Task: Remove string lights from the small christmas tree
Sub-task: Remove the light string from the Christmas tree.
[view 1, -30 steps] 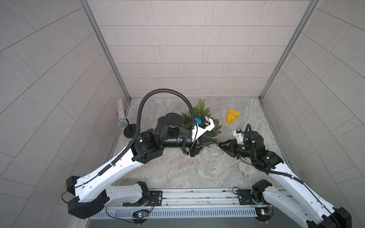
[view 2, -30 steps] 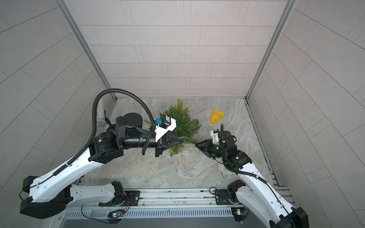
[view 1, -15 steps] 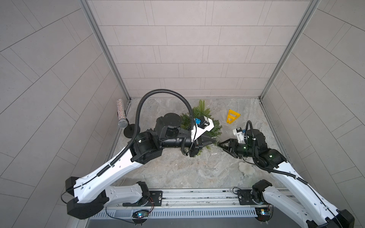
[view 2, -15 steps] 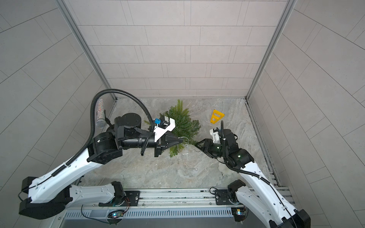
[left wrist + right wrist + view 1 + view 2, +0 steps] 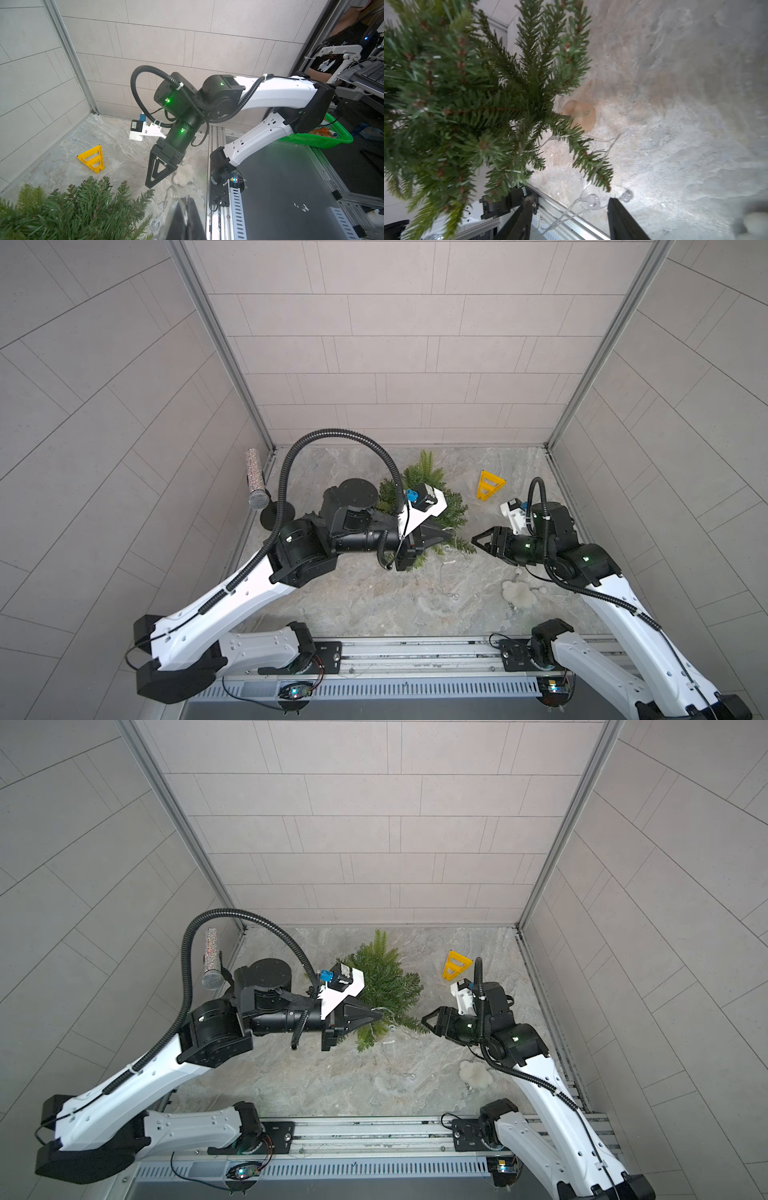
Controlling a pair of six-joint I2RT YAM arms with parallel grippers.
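Note:
The small christmas tree (image 5: 419,485) (image 5: 382,977) stands green and bushy at the back middle of the stone floor, with its round wooden foot (image 5: 581,116) showing under the branches. The string lights (image 5: 390,1020) are a thin pale wire with clear bulbs (image 5: 592,201). They trail from the tree's lower branches down to the floor. My left gripper (image 5: 450,534) (image 5: 186,200) is at the tree's near edge, shut on the wire. My right gripper (image 5: 476,540) (image 5: 570,202) faces it from the right. It is open, and wire strands and a bulb hang beyond its fingers.
A yellow plastic triangle (image 5: 488,487) lies at the back right. A fluffy white pom-pom (image 5: 517,593) sits under my right arm. A glittery microphone (image 5: 255,479) on a black stand leans by the left wall. The metal rail (image 5: 415,651) runs along the front edge.
My right gripper's jaws have spread apart and it has drawn back slightly to the right. The left gripper has kept its place at the tree, still shut.

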